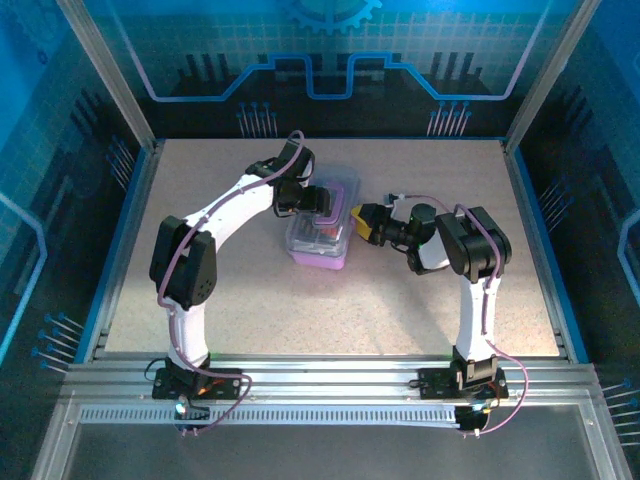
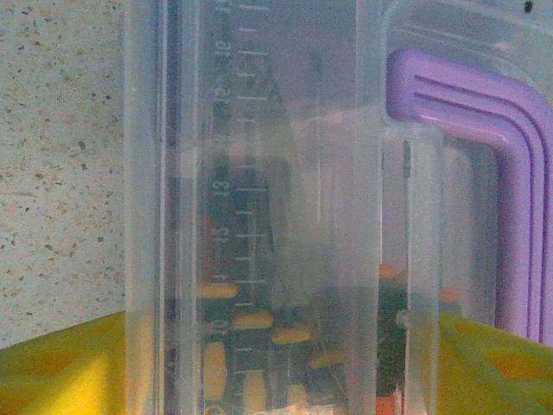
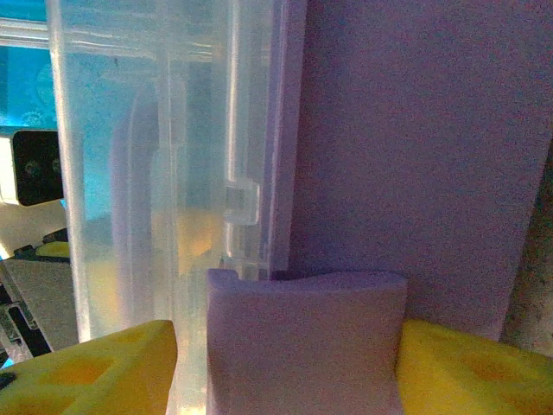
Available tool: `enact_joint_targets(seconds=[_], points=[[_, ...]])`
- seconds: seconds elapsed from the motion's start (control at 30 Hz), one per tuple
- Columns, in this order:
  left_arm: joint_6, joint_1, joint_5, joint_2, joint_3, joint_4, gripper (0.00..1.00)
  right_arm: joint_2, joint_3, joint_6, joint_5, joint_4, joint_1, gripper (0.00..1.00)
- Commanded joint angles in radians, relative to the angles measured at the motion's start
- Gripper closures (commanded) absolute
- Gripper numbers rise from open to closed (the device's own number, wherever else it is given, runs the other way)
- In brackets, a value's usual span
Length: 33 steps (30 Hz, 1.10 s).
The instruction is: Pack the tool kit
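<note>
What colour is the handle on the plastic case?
Purple; the handle of the case shows best in the left wrist view.

The worktop (image 1: pixel 250 310) is a pale, speckled slab that takes up the middle of the top view, with a blue strip (image 1: pixel 116 255) along its left and right sides. One thing lies directly on it: the tool kit case (image 1: pixel 322 235), just above the centre of the frame, purple base down and clear lid on top. In the left wrist view the speckled surface runs down the left side, beside the case's clear wall.
</note>
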Motion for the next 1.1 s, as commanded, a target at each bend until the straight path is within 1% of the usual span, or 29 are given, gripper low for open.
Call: enact_joint_targets(seconds=[0.0, 0.1, 0.3, 0.47, 0.57, 0.83, 0.97, 1.07], points=[[-0.033, -0.017, 0.173, 0.173, -0.115, -0.119, 0.77, 0.014, 0.025, -0.002, -0.009, 0.011, 0.019, 0.33], [-0.032, -0.017, 0.174, 0.174, -0.115, -0.12, 0.77, 0.013, 0.034, -0.006, -0.018, -0.002, 0.019, 0.33], [-0.029, -0.016, 0.164, 0.172, -0.113, -0.124, 0.77, -0.052, 0.001, 0.037, -0.026, 0.065, 0.0, 0.34], [-0.024, -0.017, 0.164, 0.183, -0.104, -0.134, 0.77, -0.092, -0.019, 0.058, -0.009, 0.046, -0.007, 0.33], [-0.021, -0.017, 0.157, 0.181, -0.107, -0.138, 0.77, -0.096, -0.024, 0.082, -0.007, 0.073, -0.01, 0.35], [-0.021, -0.017, 0.148, 0.18, -0.104, -0.141, 0.77, -0.142, -0.074, 0.003, 0.013, -0.023, -0.037, 0.39], [-0.021, -0.016, 0.148, 0.183, -0.103, -0.141, 0.77, -0.126, -0.076, 0.017, 0.005, 0.005, -0.043, 0.4], [-0.022, -0.016, 0.15, 0.184, -0.101, -0.141, 0.77, -0.11, -0.066, 0.03, 0.001, 0.026, -0.041, 0.42]])
